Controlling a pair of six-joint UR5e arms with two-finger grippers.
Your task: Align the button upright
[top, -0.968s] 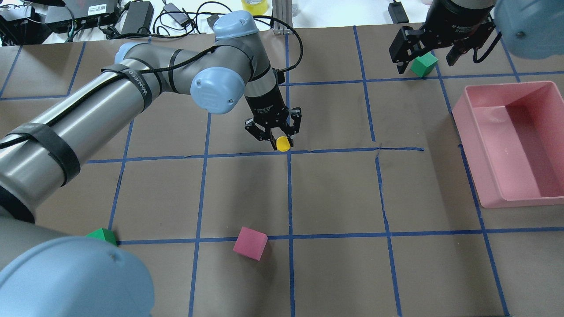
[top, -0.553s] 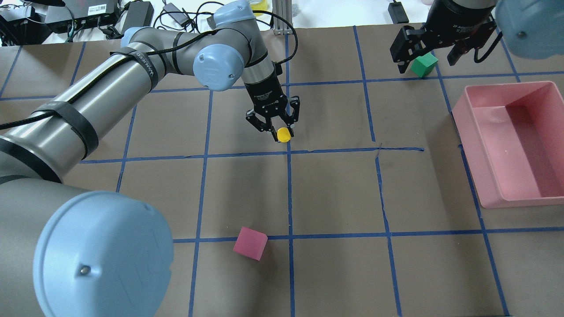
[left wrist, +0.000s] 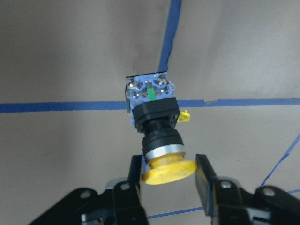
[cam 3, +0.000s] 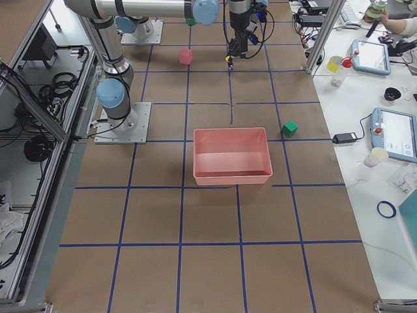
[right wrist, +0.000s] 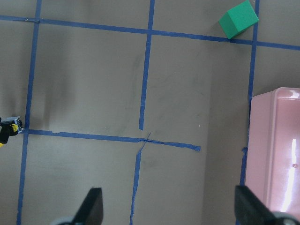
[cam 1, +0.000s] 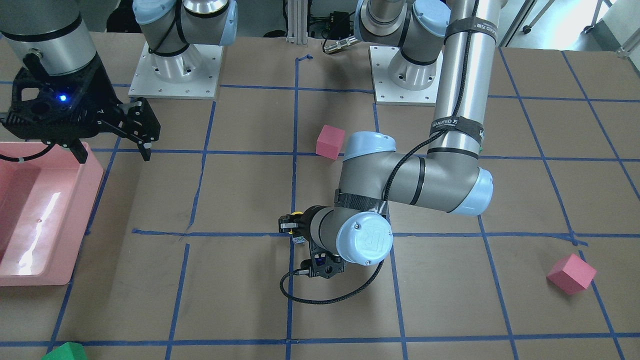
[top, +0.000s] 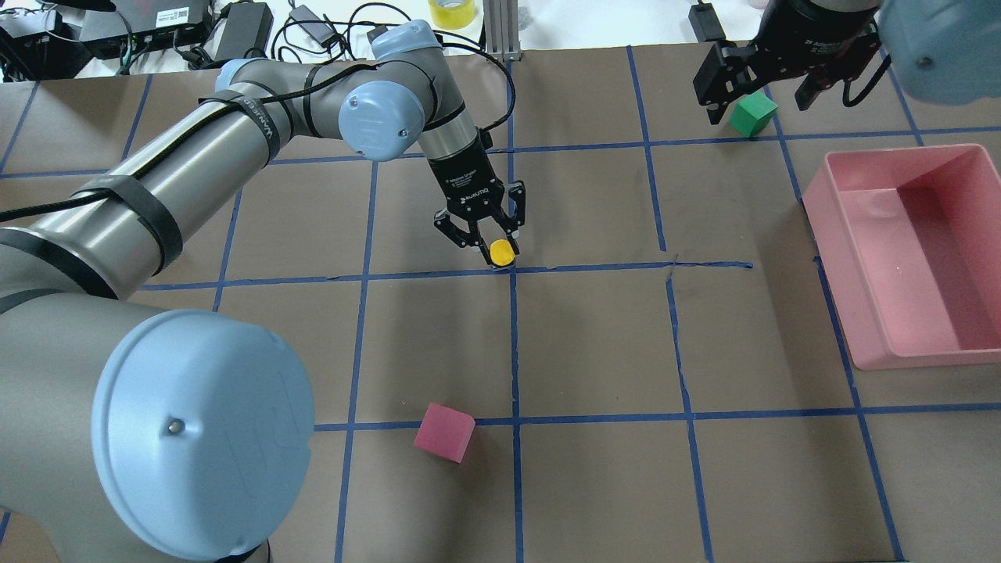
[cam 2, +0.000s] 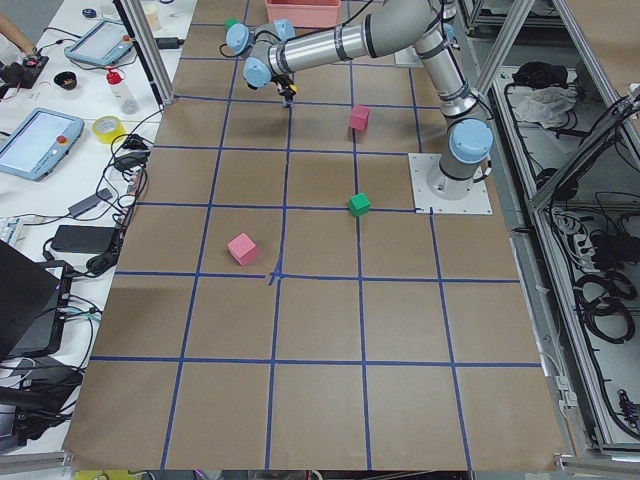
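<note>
The button (top: 501,251) has a yellow cap, black neck and grey base. In the left wrist view the button (left wrist: 154,112) has its base down on a blue tape crossing and its cap toward the camera. My left gripper (top: 494,244) is shut on the yellow cap, with one finger (left wrist: 204,180) on each side of it. A sliver of yellow (cam 1: 298,216) shows beside the left wrist in the front view. My right gripper (top: 757,102) is open and empty at the far right, over a green cube (top: 752,114).
A pink bin (top: 899,156) stands at the right edge. A pink cube (top: 444,432) lies near the robot. In the front view another pink cube (cam 1: 571,273) and another green cube (cam 1: 65,351) lie on the right side. Cables and boxes lie beyond the far table edge.
My left gripper kept hold of the button, drew it slightly away from the tape crossing, then brought it back down onto it. The left elbow moved slightly. The right gripper hardly moved.
</note>
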